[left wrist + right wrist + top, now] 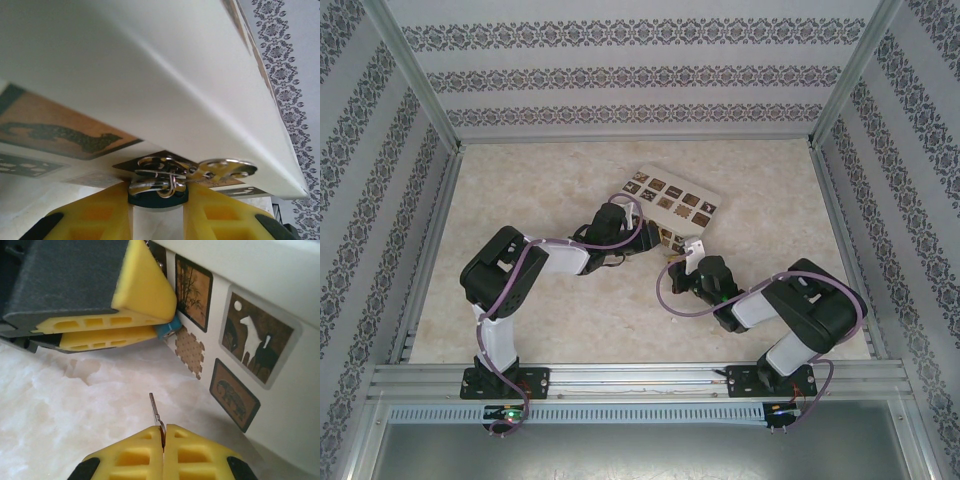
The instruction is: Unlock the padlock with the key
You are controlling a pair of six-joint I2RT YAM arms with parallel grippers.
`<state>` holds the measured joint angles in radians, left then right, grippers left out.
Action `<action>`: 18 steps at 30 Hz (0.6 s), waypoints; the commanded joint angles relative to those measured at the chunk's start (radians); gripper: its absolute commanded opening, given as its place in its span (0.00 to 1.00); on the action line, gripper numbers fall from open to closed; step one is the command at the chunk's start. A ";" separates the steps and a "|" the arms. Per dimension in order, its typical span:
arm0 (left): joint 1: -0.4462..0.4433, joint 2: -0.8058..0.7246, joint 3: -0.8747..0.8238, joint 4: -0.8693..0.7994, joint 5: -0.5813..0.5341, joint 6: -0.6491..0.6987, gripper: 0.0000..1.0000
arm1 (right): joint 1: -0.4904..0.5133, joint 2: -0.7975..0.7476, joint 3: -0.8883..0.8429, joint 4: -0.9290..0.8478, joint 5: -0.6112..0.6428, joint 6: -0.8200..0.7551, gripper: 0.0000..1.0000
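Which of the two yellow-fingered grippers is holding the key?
The right gripper: it is shut on the thin dark metal key, whose blade sticks up out of its grip. The left gripper instead clamps the small blue-bodied padlock.

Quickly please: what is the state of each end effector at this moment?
Left end effector: closed, holding the padlock.
Right end effector: closed, holding the key.

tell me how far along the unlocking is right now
Done: the left gripper grips the blue padlock beside the box, and the right gripper is shut on the key. In hand: lining up; the key tip points roughly toward the padlock, with a gap between them. To do: insert, turn, open it.
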<state>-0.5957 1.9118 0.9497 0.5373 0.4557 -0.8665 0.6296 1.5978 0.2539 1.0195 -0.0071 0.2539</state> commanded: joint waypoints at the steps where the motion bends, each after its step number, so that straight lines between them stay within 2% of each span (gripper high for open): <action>1: -0.012 -0.049 0.021 0.035 0.027 -0.009 0.26 | -0.016 0.017 0.027 0.053 0.017 -0.027 0.00; 18: -0.012 -0.046 0.032 0.023 0.034 -0.019 0.26 | -0.077 0.062 0.064 0.087 -0.077 -0.047 0.00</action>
<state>-0.5957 1.9099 0.9497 0.5335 0.4656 -0.8738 0.5644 1.6421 0.2993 1.0550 -0.0441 0.2272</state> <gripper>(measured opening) 0.263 0.061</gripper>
